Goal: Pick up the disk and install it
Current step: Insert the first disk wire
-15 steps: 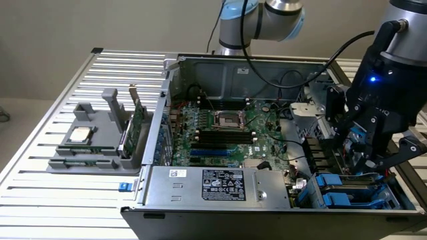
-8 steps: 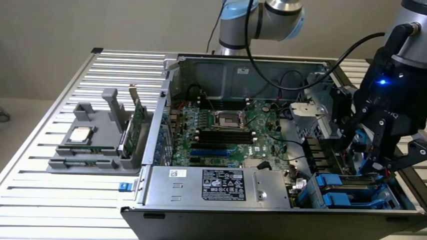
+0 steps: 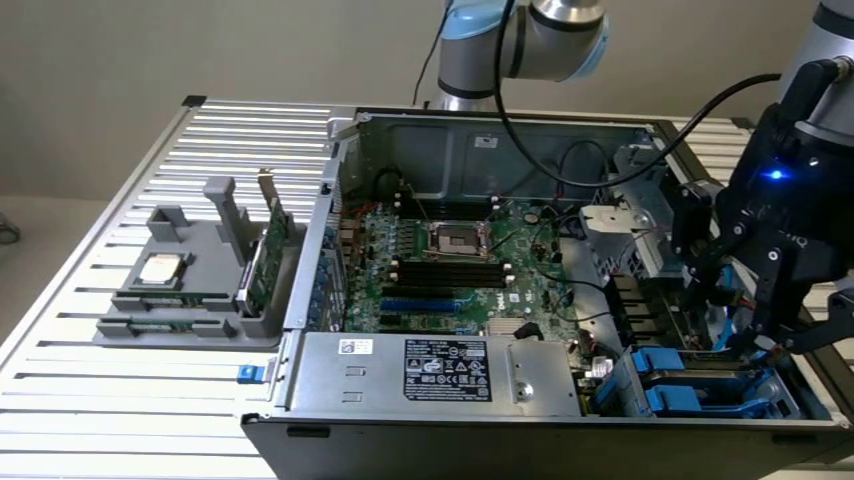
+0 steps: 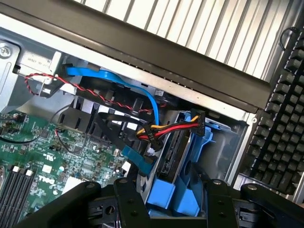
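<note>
The disk (image 4: 174, 151) stands on edge in its blue carrier frame (image 4: 166, 197), low in the drive bay at the corner of the open computer case. A plug with yellow, red and black wires (image 4: 190, 124) sits at its end. My black gripper (image 4: 171, 187) hangs just above it, open, with one finger (image 4: 126, 199) on each side of the carrier and a gap to the blue plastic. In the exterior view the gripper (image 3: 741, 310) is at the case's right end, over the blue carriers (image 3: 694, 385).
The motherboard (image 3: 454, 270) fills the case floor and a metal power supply box (image 3: 441, 370) sits at the front. Blue and twisted red-black cables (image 4: 118, 95) cross beside the bay. A grey fixture (image 3: 187, 290) with a chip and a green card stands on the slatted table (image 3: 134, 400). A keyboard (image 4: 280, 128) lies outside the case.
</note>
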`<control>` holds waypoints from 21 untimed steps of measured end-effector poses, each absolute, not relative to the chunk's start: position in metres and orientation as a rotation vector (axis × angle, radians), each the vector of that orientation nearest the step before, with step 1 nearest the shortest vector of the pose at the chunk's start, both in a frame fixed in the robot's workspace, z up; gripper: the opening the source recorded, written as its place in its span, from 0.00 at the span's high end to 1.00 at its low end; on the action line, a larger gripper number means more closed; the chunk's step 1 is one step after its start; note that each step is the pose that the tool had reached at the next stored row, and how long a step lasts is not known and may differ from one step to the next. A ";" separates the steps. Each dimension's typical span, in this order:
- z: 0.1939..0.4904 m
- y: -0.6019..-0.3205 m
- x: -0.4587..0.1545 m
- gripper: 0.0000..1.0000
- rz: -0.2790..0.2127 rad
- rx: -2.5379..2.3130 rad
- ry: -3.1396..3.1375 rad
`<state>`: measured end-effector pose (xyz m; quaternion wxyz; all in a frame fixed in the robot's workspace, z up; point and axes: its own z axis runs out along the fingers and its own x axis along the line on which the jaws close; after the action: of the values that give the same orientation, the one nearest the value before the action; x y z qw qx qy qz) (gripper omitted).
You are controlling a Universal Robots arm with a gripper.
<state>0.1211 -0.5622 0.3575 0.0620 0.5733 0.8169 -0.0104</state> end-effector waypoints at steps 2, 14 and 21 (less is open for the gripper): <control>0.356 -0.563 0.122 0.45 -0.035 1.731 2.467; 0.355 -0.585 0.125 0.45 -0.047 1.726 2.462; 0.355 -0.591 0.125 0.45 -0.042 1.727 2.464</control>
<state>0.1255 -0.5913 0.3551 0.0660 0.5727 0.8170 -0.0140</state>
